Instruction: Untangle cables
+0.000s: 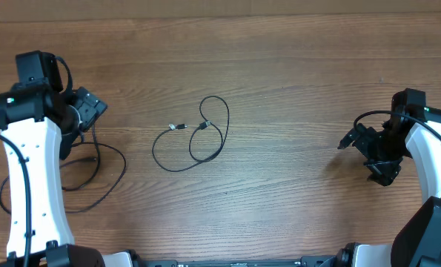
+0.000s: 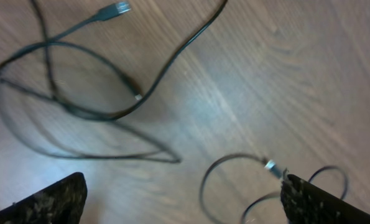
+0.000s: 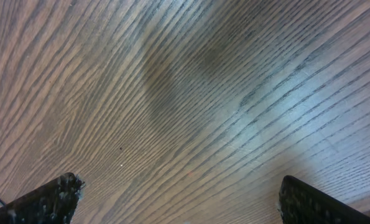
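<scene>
The brown wood-grain worktop (image 1: 294, 67) is carrying two cables, which are lying well apart. Near the middle, a thin black cord (image 1: 202, 127) is lying in loose loops that are crossing one another, with its small silver-tipped plug (image 1: 173, 127) resting flat on the wood at the left of the loops. Towards the left edge, a second thin black cord (image 1: 124, 165) is sprawling in wider curves, partly hidden in the overhead view. Its pale end plug (image 2: 115, 8) is lying on bare wood.
</scene>
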